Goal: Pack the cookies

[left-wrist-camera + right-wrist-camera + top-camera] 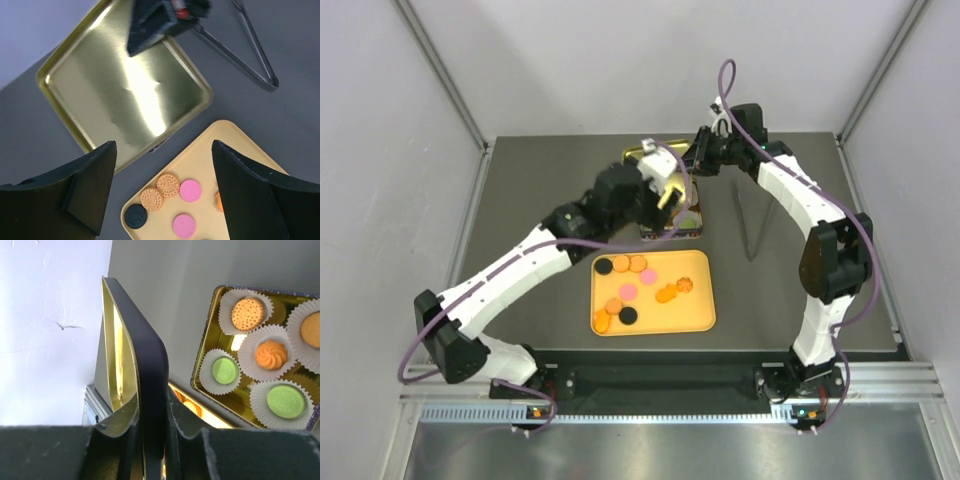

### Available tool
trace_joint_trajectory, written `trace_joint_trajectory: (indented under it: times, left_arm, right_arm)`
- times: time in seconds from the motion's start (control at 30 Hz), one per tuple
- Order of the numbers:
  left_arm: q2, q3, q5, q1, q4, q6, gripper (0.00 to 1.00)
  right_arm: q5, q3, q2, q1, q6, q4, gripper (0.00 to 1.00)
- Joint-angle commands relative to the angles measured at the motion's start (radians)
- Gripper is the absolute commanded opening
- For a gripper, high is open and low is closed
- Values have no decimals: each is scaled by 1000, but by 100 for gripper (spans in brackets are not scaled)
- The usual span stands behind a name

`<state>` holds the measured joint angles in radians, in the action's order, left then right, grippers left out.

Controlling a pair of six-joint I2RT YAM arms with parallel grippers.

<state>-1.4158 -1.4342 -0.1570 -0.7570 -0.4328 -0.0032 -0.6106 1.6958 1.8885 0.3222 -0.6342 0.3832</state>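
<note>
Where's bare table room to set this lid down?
Bare table shows at the far left corner behind the left arm, and between the tray and the right arm, nearer than the tongs. Crowded: back middle, with tin, lid, left gripper and right gripper.

A dark grey matte table (520, 195) floors a small booth. Pale white walls with a lavender tint close it in: the back wall (660, 60), the left wall (370, 200) and the right wall (925, 180). Slim silver corner posts (440, 70) rise at the two far corners. A brushed metal sheet (660, 452) lies along the near edge. The light is soft and even, with only faint shadows
</note>
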Motion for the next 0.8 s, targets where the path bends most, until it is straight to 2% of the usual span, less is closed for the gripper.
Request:
trace_joint_trajectory:
  times: [0.0, 0.33, 0.47, 0.57, 0.6, 0.77]
  left_arm:
    - [46, 78, -237, -126, 29, 229, 82]
    - [-69, 121, -421, -297, 58, 436, 84]
    - [-132, 127, -457, -312, 75, 483, 84]
    - [-170, 155, -527, -314, 164, 543, 84]
    - [-192, 159, -592, -314, 224, 558, 84]
    - [-227, 241, -674, -306, 502, 756, 84]
  right_arm:
    - [-51, 65, 14, -20, -25, 33, 2]
    - [-71, 71, 18, -35, -30, 43, 0]
    - [-77, 73, 18, -35, -32, 46, 0]
    - [-81, 65, 15, -37, -33, 48, 0]
    - [-83, 62, 12, -35, -32, 48, 0]
    - [-86, 50, 3, -34, -32, 48, 0]
